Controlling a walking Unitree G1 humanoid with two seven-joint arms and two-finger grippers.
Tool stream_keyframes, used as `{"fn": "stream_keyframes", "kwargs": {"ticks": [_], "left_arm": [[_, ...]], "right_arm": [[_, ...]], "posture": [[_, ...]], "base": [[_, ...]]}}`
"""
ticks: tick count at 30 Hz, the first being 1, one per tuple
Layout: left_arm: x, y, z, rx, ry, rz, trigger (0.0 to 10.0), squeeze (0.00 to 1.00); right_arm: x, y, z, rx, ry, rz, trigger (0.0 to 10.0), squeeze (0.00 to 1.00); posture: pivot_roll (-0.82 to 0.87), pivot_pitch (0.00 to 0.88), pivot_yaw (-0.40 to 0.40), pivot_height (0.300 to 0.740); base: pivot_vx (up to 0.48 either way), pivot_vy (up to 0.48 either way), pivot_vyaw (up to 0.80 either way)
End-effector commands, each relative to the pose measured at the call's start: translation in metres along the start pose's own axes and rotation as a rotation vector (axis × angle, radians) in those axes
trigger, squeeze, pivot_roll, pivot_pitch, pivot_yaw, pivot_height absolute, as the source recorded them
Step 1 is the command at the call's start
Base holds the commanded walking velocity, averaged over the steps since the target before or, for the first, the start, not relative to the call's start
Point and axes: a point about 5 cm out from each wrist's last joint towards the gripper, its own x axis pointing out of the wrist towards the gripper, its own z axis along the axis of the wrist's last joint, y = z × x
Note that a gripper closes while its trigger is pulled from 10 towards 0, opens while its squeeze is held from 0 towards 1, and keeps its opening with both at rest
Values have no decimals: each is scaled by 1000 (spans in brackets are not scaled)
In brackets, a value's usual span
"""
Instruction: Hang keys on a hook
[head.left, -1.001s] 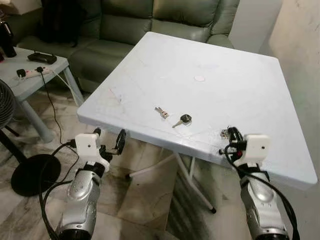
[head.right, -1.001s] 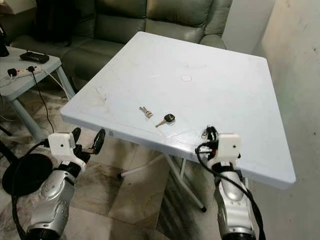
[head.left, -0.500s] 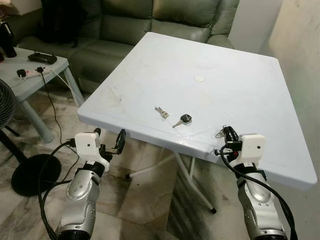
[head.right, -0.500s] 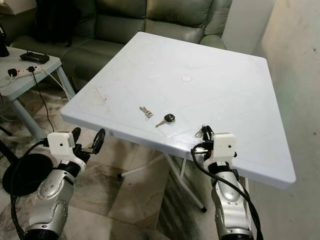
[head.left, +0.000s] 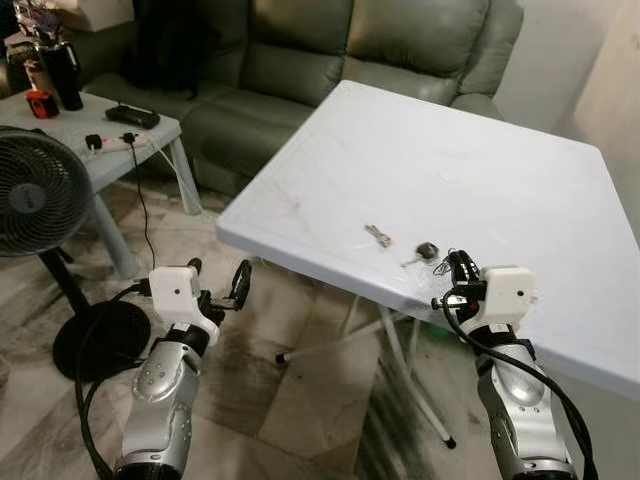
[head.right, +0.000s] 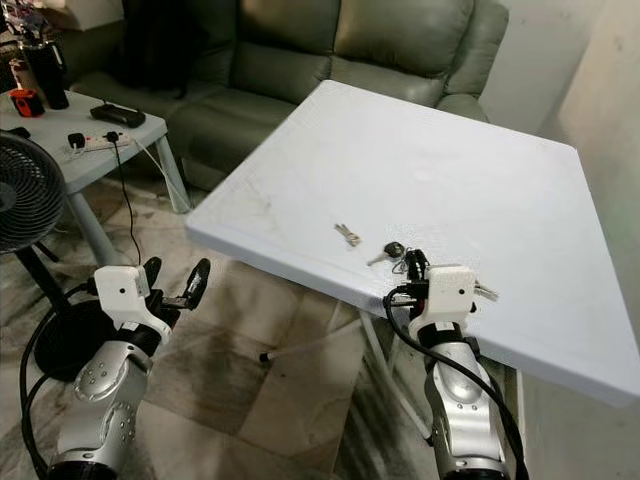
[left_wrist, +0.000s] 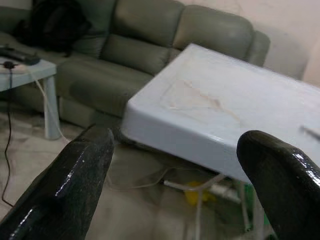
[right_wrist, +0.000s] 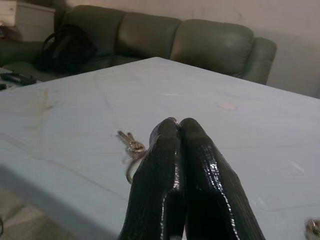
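Observation:
On the white table (head.left: 480, 170) lie a small pair of silver keys (head.left: 378, 235) and a black-headed key (head.left: 425, 250), close to the near edge. My right gripper (head.left: 455, 268) hovers just right of the black-headed key, fingers (right_wrist: 175, 165) pressed shut. A thin key ring (head.left: 447, 256) sticks out at its tips; the ring's loop (right_wrist: 131, 172) hangs beside the fingers. A silvery piece (head.right: 485, 292) lies right of the wrist housing. My left gripper (head.left: 220, 285) hangs open, left of the table and slightly higher than its top, fingers (left_wrist: 75, 185) wide apart.
A grey-green sofa (head.left: 300, 60) stands behind the table. To the left are a standing fan (head.left: 40, 195) and a low side table (head.left: 110, 150) with a power strip and cable. A wall (head.left: 620, 90) runs along the right. Folding legs (head.left: 400, 350) stand under the table.
The camera has shifted, bringing the fan into view. My right gripper has moved left with the key ring, closer to the black-headed key. The left arm has kept its pose.

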Motion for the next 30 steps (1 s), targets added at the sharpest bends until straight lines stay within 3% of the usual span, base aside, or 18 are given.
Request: {"fn": "stream_keyframes", "kwargs": {"ticks": [1,13,30], "left_arm": [[3,-8,3,-13,-13,-21,10000,0],[3,-10,2,-25,-17,-15,10000,0],[6,-10,1,-60,8,-4,10000,0]], "right_arm": [[-3,-8,0,-13,9,-21,10000,0],[-2,-9,3,-18,9,-13,10000,0],[-1,-9,0,-20,43,-31,10000,0]], "posture": [[-12,89,-58,740],[-14,90,-67,740],[-15,83,-59,740]], "base": [[0,465,0],[0,461,0],[0,0,0]]}}
